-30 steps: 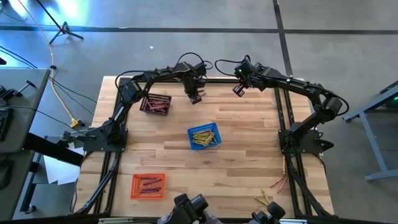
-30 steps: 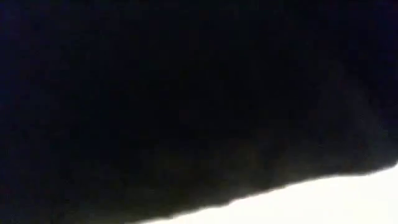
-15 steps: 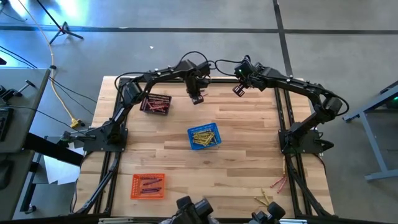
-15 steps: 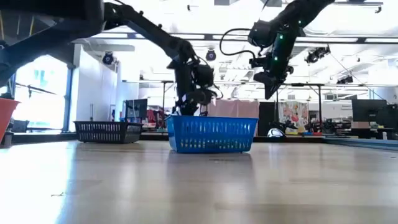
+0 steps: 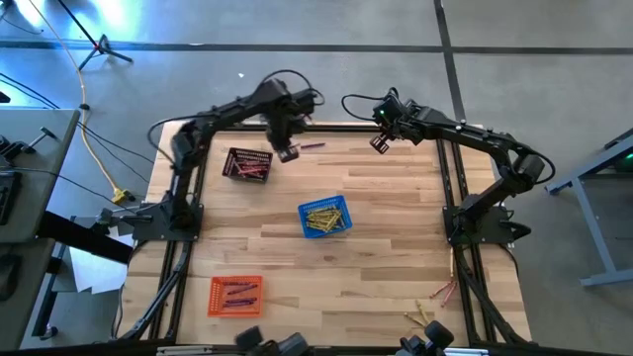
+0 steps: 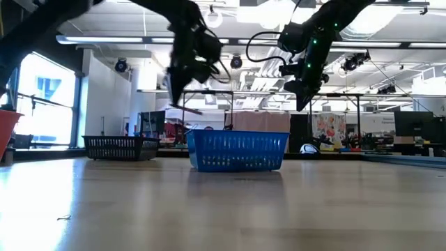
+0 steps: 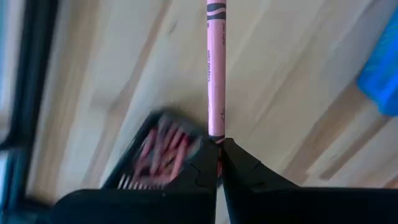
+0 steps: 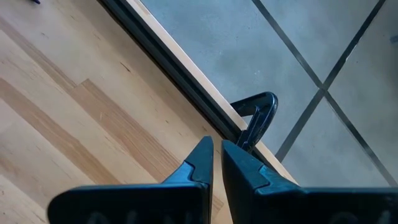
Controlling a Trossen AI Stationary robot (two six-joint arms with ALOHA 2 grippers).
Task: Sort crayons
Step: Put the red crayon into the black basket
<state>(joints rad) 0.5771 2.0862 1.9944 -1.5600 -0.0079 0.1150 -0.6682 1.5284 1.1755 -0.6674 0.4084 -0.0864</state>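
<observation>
From above, the tabletop [image 5: 386,218] carries three baskets: a black basket [image 5: 247,164] far left holding red-pink crayons, a blue basket [image 5: 324,218] in the middle holding yellow crayons, and an orange basket [image 5: 235,295] near left holding purple crayons. A few loose crayons [image 5: 431,305] lie at the near right corner. The left end effector [image 5: 287,151] hangs just right of the black basket, clamped on a pink crayon [image 5: 313,146]. The right end effector [image 5: 379,143] hangs over the far edge.

At tabletop level, both end effectors are raised well above the blue basket [image 6: 237,150].

The left wrist view alone shows the grip: fingers [image 7: 202,165] pinch the pink crayon's [image 7: 215,68] end.

The right wrist view shows its fingers [image 8: 199,162] nearly together, empty.
</observation>
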